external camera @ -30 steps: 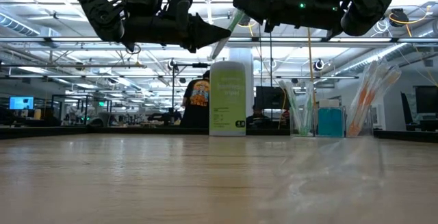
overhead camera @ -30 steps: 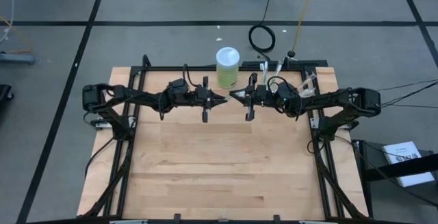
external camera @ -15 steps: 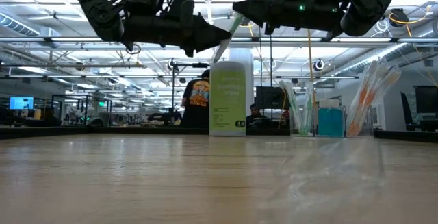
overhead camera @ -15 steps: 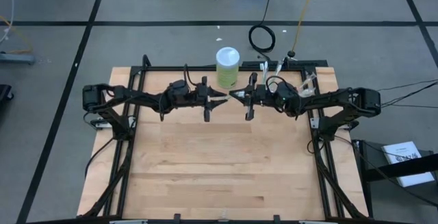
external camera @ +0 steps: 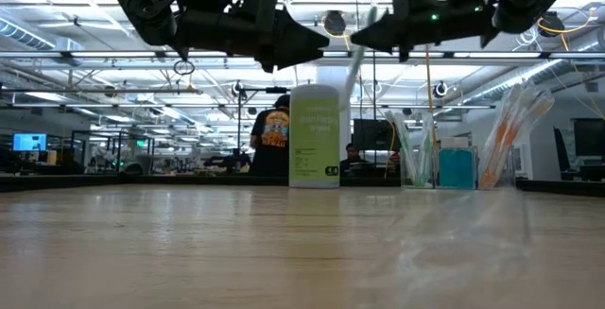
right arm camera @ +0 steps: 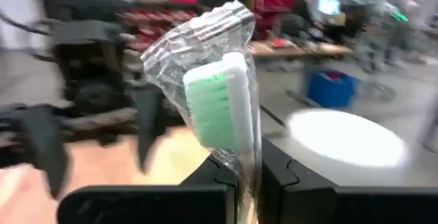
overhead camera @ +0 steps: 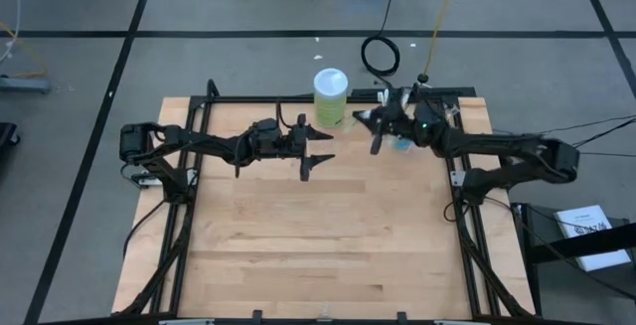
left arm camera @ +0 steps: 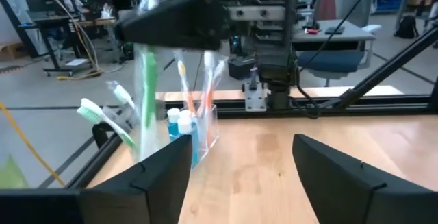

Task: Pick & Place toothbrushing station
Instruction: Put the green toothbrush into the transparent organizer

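Two dark arms reach in over the wooden table (overhead camera: 318, 245) from each side, both held up in the air. The right gripper (overhead camera: 370, 118) is up near the back edge, beside the big lime-green cylinder (overhead camera: 330, 97). Its fingers squeeze a green-white toothbrush (right arm camera: 222, 104) in a clear wrapper. The left gripper (overhead camera: 320, 144) hangs near the middle with its fingers spread wide and nothing in them. More toothbrushes (left arm camera: 195, 80) stand in the clear cup (left arm camera: 202, 131) with the teal tubes (left arm camera: 176, 125) at the table's back right.

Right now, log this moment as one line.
right gripper: shut on wrapped toothbrush, near lidded cylinder | left gripper: open, empty, mid-table | holder: stocked
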### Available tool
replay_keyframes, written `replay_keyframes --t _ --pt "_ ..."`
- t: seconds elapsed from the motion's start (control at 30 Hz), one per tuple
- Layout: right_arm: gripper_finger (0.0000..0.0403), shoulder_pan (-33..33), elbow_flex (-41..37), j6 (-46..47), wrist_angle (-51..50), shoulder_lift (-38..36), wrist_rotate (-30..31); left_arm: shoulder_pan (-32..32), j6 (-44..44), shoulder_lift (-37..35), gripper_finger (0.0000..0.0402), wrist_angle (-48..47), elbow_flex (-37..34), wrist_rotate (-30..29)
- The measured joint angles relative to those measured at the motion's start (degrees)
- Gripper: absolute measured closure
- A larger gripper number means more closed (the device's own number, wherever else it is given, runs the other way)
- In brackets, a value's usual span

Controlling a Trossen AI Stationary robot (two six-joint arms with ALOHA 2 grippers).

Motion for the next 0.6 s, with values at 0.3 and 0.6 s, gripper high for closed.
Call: replay_keyframes --t 0.3,0.6 --pt "0.0395 -8.91 0.09 1.39 -24.4 -12.96 8.89 0.71 1.07 -0.02 0.0133 -1.71 0.02 -0.02" --pt "0.0395 -13.12 0.09 2.84 -34.04 -14.52 9.14 0.71 1.43 -0.02 0.0133 -3.4 0.02 -0.04"
